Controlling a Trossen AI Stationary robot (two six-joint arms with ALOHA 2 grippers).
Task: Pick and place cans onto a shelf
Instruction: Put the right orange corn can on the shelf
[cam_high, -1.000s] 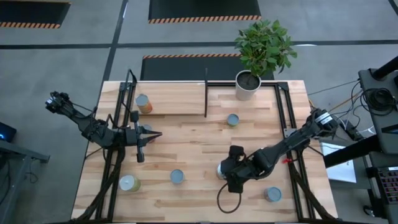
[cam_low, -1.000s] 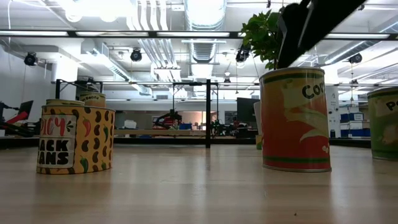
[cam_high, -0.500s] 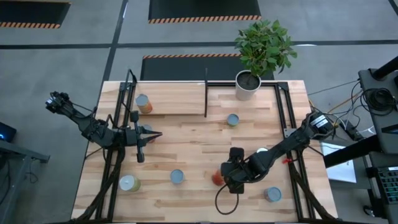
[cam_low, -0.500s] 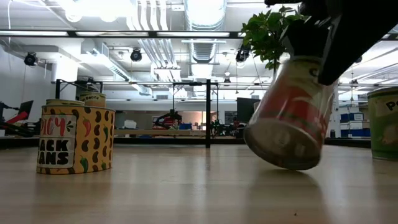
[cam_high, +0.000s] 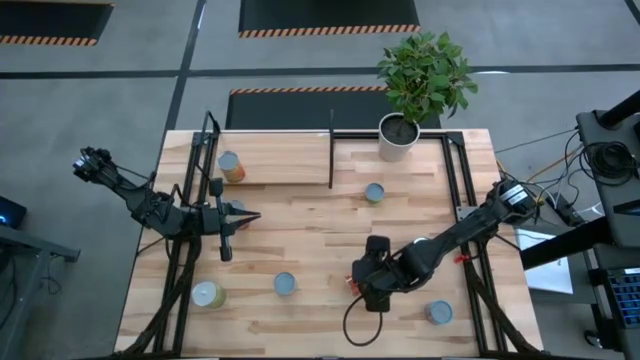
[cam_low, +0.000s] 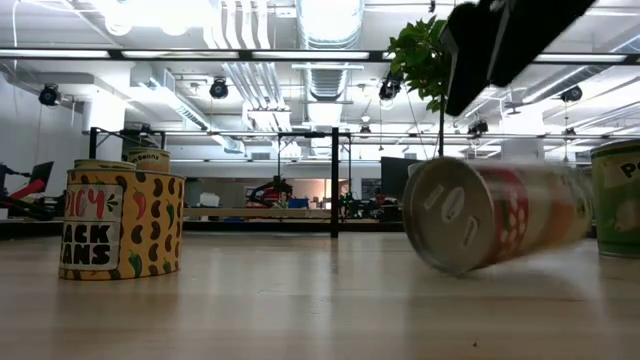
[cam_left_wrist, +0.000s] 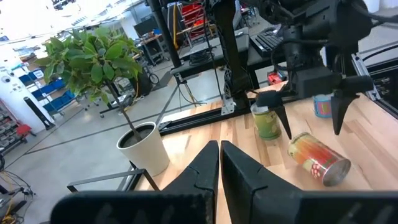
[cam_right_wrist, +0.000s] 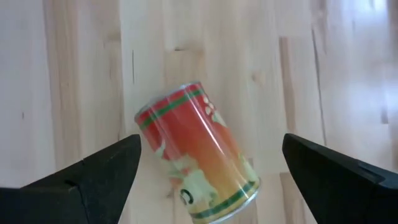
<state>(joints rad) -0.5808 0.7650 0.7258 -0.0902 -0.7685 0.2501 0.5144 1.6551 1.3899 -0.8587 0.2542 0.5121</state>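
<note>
Red-and-orange can (cam_right_wrist: 196, 152) lying on its side on the bare tabletop (cam_high: 310, 215), lower centre of the high view, touched by nothing. Right gripper (cam_right_wrist: 208, 168) poised directly above, fingers (cam_right_wrist: 93, 171) spread wide to either side of the can with clear gaps, so released, gripping nothing. Probably toppled rather than set down, judging by the tilt; a fresh grasp across the rolling body looks needed, and the can may roll away. Left gripper (cam_high: 252, 216) parked at centre left of the high view, fingers pressed together, empty, waiting. Shelf (cam_high: 275, 160) along the upper edge, one can (cam_high: 229, 164) at its left end. Other cans (cam_high: 285, 284) scattered upright in the lower half, not yet shelved.
</note>
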